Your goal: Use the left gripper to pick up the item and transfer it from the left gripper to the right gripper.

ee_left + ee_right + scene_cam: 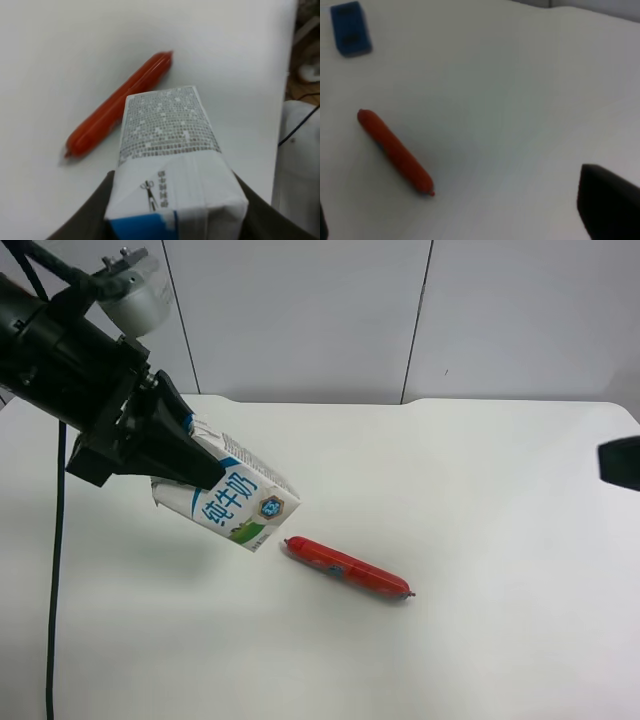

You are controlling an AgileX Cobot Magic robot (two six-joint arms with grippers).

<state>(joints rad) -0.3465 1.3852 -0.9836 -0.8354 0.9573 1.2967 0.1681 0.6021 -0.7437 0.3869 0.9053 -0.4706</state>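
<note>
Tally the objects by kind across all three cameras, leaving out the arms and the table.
milk carton: 1
red sausage: 1
Total: 2

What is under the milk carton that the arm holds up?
Only bare table shows below the milk carton; the sausage lies beside it, not under it. The carton's underside shows in the right wrist view.
</note>
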